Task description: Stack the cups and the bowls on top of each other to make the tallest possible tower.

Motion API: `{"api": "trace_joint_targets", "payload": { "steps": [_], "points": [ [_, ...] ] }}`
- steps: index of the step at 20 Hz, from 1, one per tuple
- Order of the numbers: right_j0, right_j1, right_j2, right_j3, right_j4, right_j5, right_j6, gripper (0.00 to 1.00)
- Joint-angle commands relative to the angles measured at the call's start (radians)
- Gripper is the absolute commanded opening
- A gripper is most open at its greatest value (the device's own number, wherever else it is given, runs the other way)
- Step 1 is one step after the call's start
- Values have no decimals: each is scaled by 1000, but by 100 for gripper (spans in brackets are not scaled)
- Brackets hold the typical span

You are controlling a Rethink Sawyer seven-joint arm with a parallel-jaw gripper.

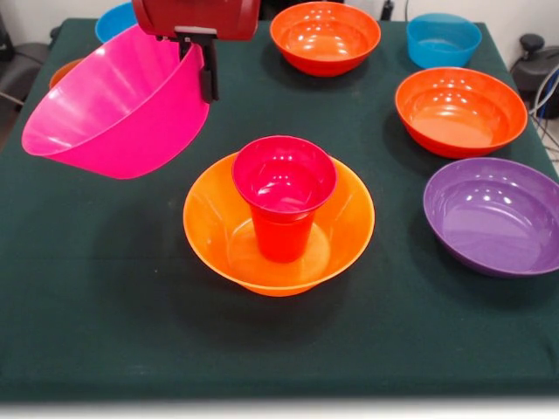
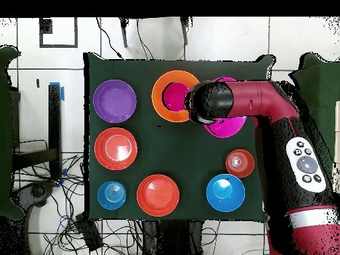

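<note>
Centrally, cup [image 1: 284, 197] upright in yellow-orange bowl [image 1: 214, 229]

my arm [image 2: 265, 106]: glossy dark red shell, rounded, with black joint sections. grey oval button pad [image 2: 304, 159] on the forearm, round dark buttons on it. my gripper [image 1: 208, 74]: black finger under a grey bracket.
</note>
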Motion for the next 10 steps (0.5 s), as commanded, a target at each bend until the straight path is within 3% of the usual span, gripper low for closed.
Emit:
{"api": "trace_joint_targets", "payload": {
  "steps": [1, 10],
  "points": [
    [31, 24, -44, 56, -27, 4, -37, 0],
    [45, 21, -51, 56, -34, 1, -23, 0]
  ]
}}
